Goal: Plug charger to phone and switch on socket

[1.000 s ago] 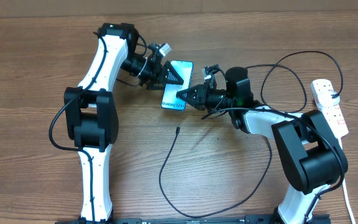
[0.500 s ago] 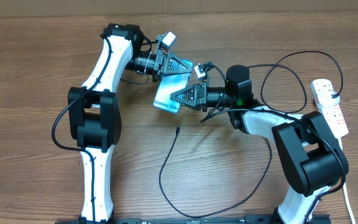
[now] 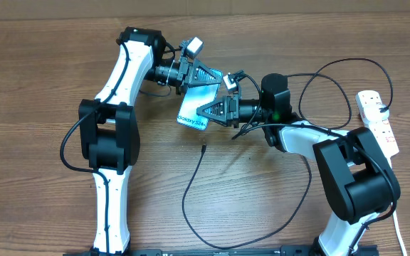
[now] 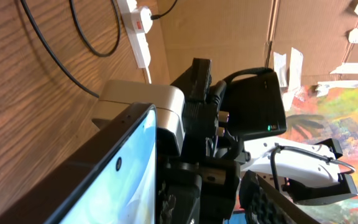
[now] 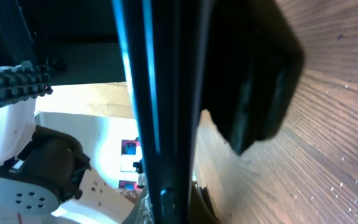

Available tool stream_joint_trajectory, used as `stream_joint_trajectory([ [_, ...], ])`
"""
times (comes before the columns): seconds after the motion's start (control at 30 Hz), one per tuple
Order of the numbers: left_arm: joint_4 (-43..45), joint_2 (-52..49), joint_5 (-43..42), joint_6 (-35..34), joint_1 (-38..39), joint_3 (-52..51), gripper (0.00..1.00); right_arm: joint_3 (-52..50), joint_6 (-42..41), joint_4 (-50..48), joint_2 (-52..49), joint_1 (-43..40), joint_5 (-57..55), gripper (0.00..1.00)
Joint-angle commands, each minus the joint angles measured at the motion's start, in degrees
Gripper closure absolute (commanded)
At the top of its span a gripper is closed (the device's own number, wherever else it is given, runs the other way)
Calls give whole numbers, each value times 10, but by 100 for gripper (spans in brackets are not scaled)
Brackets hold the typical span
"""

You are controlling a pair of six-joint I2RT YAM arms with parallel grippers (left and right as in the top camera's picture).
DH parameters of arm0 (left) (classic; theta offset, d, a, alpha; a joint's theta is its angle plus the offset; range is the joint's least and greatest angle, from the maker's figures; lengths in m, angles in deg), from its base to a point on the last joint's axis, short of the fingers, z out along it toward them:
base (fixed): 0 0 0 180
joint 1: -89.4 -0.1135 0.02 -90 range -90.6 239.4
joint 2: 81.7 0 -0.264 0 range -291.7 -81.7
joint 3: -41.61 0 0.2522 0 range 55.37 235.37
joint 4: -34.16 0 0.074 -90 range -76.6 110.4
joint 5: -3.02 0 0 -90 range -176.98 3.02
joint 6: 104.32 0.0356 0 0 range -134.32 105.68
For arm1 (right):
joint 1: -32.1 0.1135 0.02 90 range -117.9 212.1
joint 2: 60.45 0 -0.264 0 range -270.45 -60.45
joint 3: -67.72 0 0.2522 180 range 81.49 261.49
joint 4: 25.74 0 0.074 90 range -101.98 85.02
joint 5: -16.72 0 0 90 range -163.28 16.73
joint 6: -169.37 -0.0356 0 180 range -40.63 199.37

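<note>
The phone (image 3: 195,107), light blue screen with "Galaxy S24" text, is tilted up off the table between both grippers. My right gripper (image 3: 203,112) is shut on its lower right edge; in the right wrist view the phone (image 5: 166,112) runs edge-on between the jaws. My left gripper (image 3: 203,74) is open around the phone's top end; the screen (image 4: 120,180) lies against one side, well apart from the other finger pad. The charger's plug tip (image 3: 203,148) lies free on the table below the phone, its cable looping away. The socket (image 3: 377,121) lies at the far right.
The black charger cable (image 3: 191,213) loops across the front middle of the table and up to the power strip, which also shows in the left wrist view (image 4: 138,31). A white cord (image 3: 397,220) runs off the front right.
Since one second ago the phone has been lifted higher and tilted, and my left gripper moved up and right over its top end. Almost nothing moved in the last half second.
</note>
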Motion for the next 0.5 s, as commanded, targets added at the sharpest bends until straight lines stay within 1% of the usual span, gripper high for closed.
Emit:
stream_joint_trajectory([
  [0.0,-23,7,-12,15,12,13,92,3,-20,7,0,-18,3,96],
  [0.03,-25,7,-9,15,12,13,91,3,-21,7,0,-19,3,96],
  [0.13,-30,7,-7,15,12,13,84,3,-23,7,0,-19,-6,96],
  [0.23,-31,7,0,14,12,13,72,3,-25,7,0,-19,-26,96],
  [0.37,-34,7,20,14,12,13,69,3,-29,7,0,-28,-34,96],
  [0.4,-35,7,25,14,12,13,65,3,-29,7,0,-31,-34,96],
  [0.47,-37,7,33,14,12,13,52,3,-29,6,0,-39,-34,96],
])
